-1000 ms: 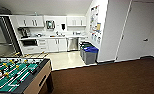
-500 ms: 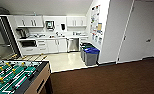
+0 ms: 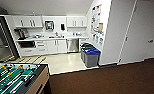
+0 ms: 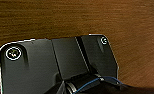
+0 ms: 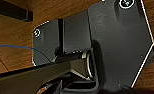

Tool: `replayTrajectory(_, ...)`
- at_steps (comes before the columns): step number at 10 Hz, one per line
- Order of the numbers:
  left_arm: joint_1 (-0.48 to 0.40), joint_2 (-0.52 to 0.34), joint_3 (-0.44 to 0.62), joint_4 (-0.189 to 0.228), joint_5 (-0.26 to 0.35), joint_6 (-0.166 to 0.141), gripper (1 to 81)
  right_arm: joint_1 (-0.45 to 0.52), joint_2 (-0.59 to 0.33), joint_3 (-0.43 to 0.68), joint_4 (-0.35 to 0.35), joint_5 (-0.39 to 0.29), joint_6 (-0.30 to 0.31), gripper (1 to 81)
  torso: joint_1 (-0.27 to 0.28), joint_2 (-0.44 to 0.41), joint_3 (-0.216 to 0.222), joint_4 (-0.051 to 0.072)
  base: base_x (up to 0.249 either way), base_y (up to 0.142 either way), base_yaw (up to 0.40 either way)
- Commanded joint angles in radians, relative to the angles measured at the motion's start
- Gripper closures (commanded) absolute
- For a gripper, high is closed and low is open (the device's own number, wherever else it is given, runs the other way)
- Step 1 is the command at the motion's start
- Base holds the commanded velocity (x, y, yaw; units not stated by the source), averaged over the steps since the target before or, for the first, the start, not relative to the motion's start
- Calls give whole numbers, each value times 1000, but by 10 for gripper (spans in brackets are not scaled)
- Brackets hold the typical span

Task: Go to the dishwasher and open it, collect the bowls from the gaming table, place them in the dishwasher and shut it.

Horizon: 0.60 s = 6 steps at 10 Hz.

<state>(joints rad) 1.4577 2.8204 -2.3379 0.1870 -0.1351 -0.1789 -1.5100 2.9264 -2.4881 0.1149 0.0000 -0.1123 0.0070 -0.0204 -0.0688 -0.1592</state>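
Dishwasher (image 3: 73,45) sits shut under the counter (image 3: 51,38) on the far kitchen wall, steel front between white cabinet doors (image 3: 54,46) and a drawer stack by the bins. You can't place it relative to either gripper: both wrist cameras look down at a brown wood-grain surface, with only the robot's own dark plate in front, so fingers can't be read. Can't tell whether left or right is released or clenched; nothing seen grasped.

Outward from the dishwasher: two bins stand just beside it on the pale kitchen floor (image 3: 63,62), the nearer one grey with a blue lid (image 3: 92,57), a darker one (image 3: 86,48) behind it. Upper cabinets (image 3: 28,22) run along the wall above the counter; small items on the counter are too blurred to name. Posters (image 3: 96,22) hang on the side wall. White door (image 3: 143,35) stands further along. Football table (image 3: 15,78), green field with rods, sits closest to you at the lower left of the head view, on dark brown carpet (image 3: 105,80).
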Motion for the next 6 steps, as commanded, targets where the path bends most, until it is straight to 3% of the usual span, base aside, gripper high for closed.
replayTrajectory(1, -46, -10, 15, 3, 38, 3, 10, 44, -5, 8, -1, -60, -3, 10, 0, 0, 0, 0, 181, 0, 0)
replayTrajectory(6, -46, -10, 15, 3, 38, 3, 10, 46, -4, 5, -1, -60, -3, 10, 0, 0, 0, 0, 182, 0, 0)
